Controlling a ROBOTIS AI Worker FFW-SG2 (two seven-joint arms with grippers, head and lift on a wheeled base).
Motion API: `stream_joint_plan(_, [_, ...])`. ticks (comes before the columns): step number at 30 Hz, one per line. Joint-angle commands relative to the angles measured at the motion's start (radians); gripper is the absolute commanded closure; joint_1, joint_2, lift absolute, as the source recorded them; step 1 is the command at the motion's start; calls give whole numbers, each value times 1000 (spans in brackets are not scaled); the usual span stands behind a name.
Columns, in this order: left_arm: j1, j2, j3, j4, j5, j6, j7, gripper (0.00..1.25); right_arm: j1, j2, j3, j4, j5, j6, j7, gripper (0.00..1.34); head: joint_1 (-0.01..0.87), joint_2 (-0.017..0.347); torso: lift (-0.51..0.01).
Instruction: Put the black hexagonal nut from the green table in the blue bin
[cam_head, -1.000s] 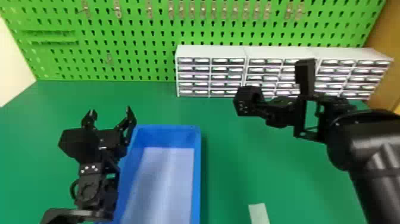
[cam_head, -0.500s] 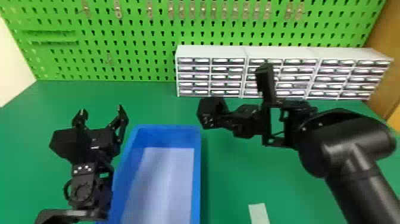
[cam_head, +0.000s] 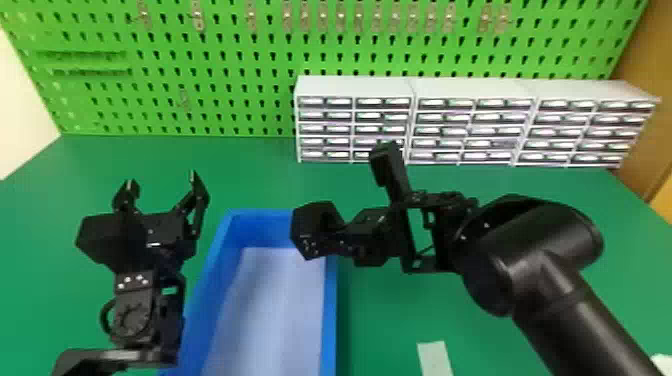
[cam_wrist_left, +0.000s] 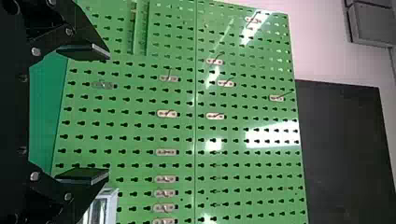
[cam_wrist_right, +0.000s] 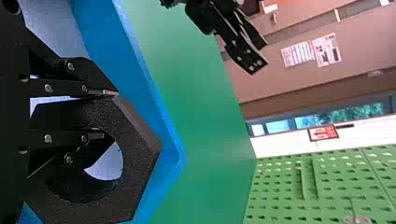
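Where the right gripper (cam_head: 344, 239) grips: fingers narrowly apart, clamping the nut (cam_head: 312, 224) above the blue bin (cam_head: 327, 310)
Left gripper (cam_head: 162, 179): wide open, empty

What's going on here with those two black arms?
A robot seems to be putting a big black nut into a blue bin. Its right pincer has the nut clamped by one side, over the bin's far end, not yet let go. The left pincer hangs open and empty, left of the bin.

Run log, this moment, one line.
right gripper: holding black nut | nut: over blue bin, not released | left gripper: open, left of bin
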Motion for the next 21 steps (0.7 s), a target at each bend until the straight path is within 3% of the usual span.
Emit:
stream_joint_plan(1, [-2,0,2,0,0,0,2,369,-13,0,47,12,-24,2,-14,1265,657,57,-95])
stream_joint_plan(9, [-2,0,5,0,-2,-2,2,369,-36,-2,130,34,-79,-4,-38,1265,657,57,-95])
stream_joint_plan(17, [-2,0,3,0,-2,0,2,369,-38,-5,148,37,-103,2,-52,1240,657,57,-95])
stream_joint_plan(19, [-2,0,3,0,-2,-2,3,369,-39,-5,148,37,-106,10,-55,1030,657,57,-95])
stream_joint_plan(21, [-2,0,3,0,-2,0,3,369,-41,-5,150,37,-106,11,-55,713,657,57,-95])
